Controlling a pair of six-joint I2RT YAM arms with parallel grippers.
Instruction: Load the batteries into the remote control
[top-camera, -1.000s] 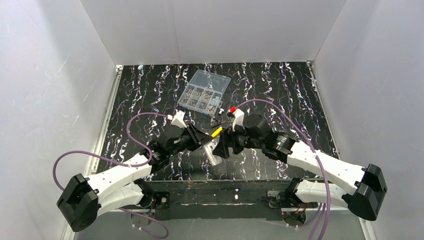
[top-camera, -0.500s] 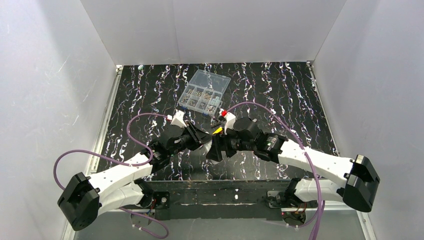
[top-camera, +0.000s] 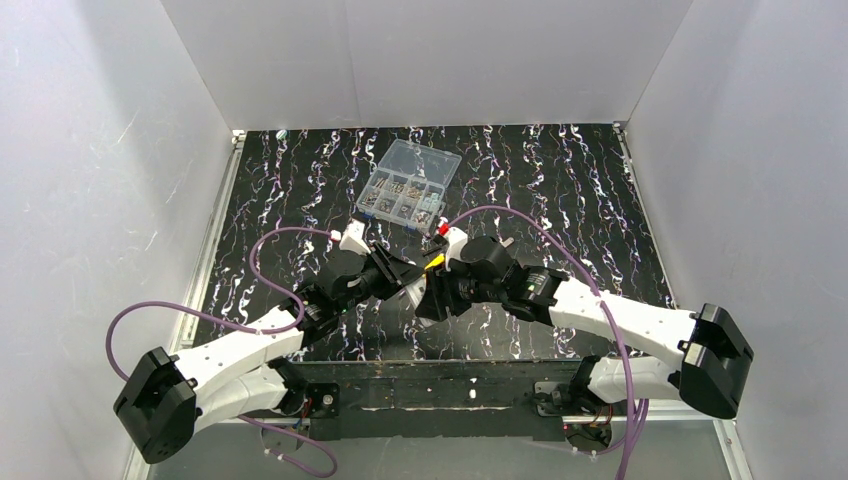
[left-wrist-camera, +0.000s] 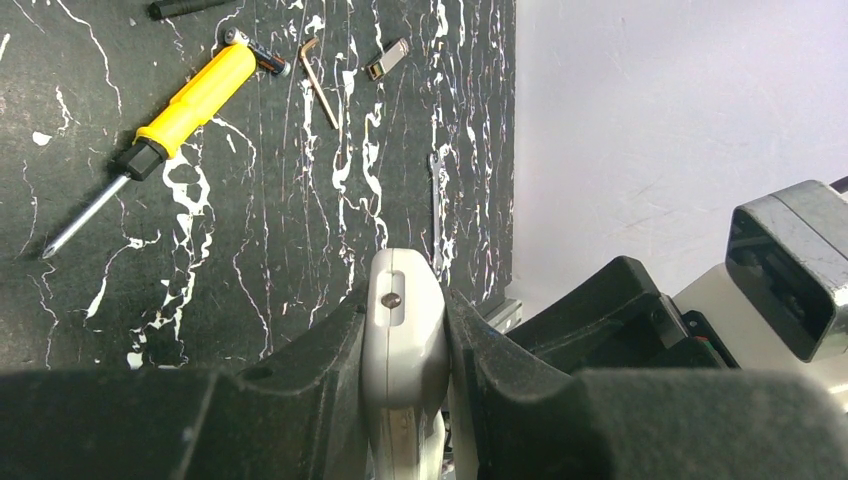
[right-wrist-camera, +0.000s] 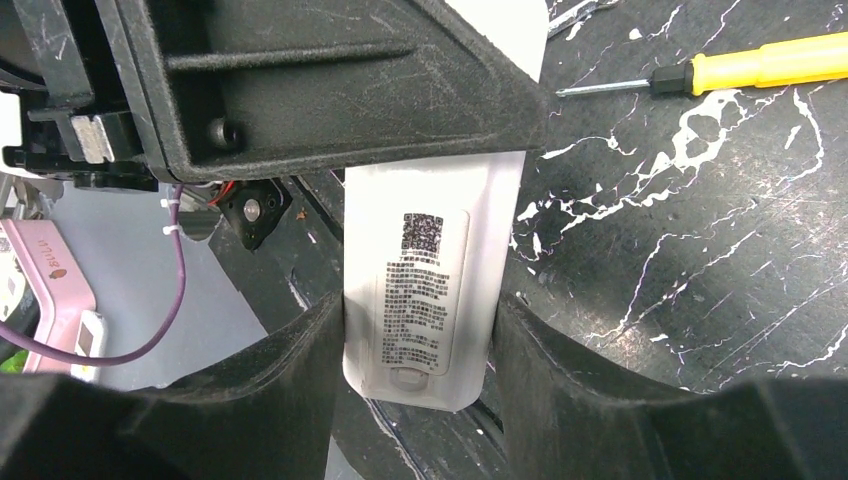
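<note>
The white remote control (left-wrist-camera: 405, 330) is held edge-on above the table, with my left gripper (left-wrist-camera: 405, 300) shut on it. Its labelled back (right-wrist-camera: 430, 290), with a QR code and small print, faces the right wrist camera. My right gripper (right-wrist-camera: 420, 310) has its jaws on both long sides of the remote's lower end, shut on it. In the top view the two grippers, left (top-camera: 405, 275) and right (top-camera: 432, 295), meet nose to nose at the table's near middle and hide the remote. A battery is in view.
A yellow-handled screwdriver (left-wrist-camera: 190, 100) lies on the black marbled table just beyond the grippers (top-camera: 434, 263). Near it are a hex key (left-wrist-camera: 318, 68), a small metal clip (left-wrist-camera: 388, 58) and a thin wrench (left-wrist-camera: 436, 215). A clear compartment box (top-camera: 408, 187) sits further back.
My right arm has moved left to the left gripper, and its jaws have narrowed onto the remote's free end. The left gripper stayed put, still holding the remote.
</note>
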